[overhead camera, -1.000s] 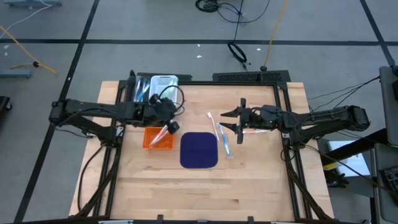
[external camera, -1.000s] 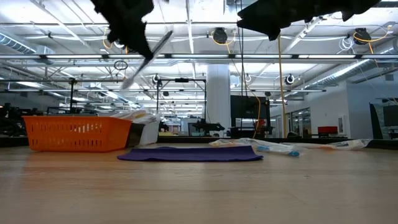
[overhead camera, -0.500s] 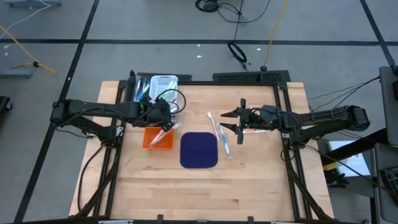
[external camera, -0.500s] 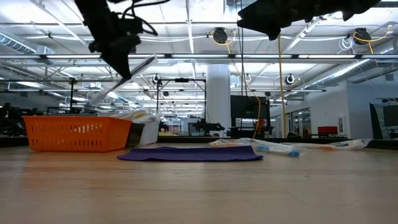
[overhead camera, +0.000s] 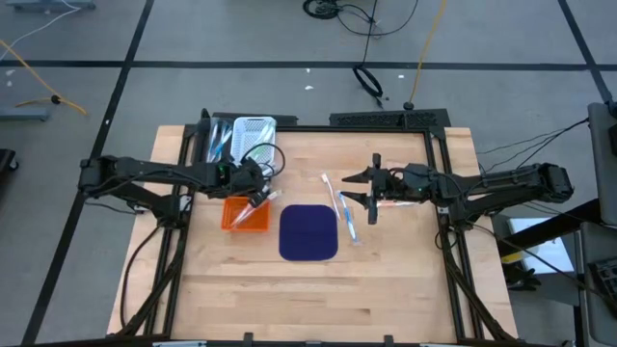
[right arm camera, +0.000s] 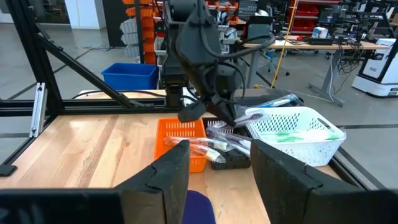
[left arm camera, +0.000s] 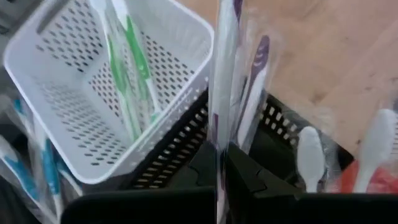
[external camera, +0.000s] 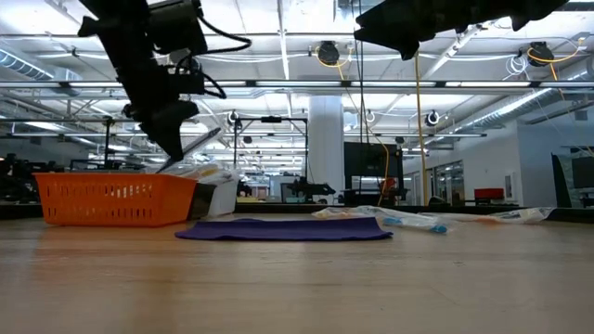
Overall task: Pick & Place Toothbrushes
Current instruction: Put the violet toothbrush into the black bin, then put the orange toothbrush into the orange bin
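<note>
Left gripper (overhead camera: 258,196) pinched on a wrapped toothbrush (overhead camera: 264,200) over the orange basket (overhead camera: 235,214), right gripper (overhead camera: 372,189) part open above loose toothbrushes (overhead camera: 342,206) beside the blue mat (overhead camera: 308,232), low view: toothbrush (external camera: 190,149) angled down toward orange basket (external camera: 116,199), left wrist view: white basket (left arm camera: 93,93) with green brushes beyond.

Low view: both arms cut off at top edge; toothbrushes (external camera: 413,220) at right too small, prob. wrapped.

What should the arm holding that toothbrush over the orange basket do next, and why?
Probably lower a little and let go. The left gripper is shut on a wrapped toothbrush, its tip angled just above the orange basket, which already holds some. The right gripper waits open above the toothbrushes beside the blue mat.
</note>
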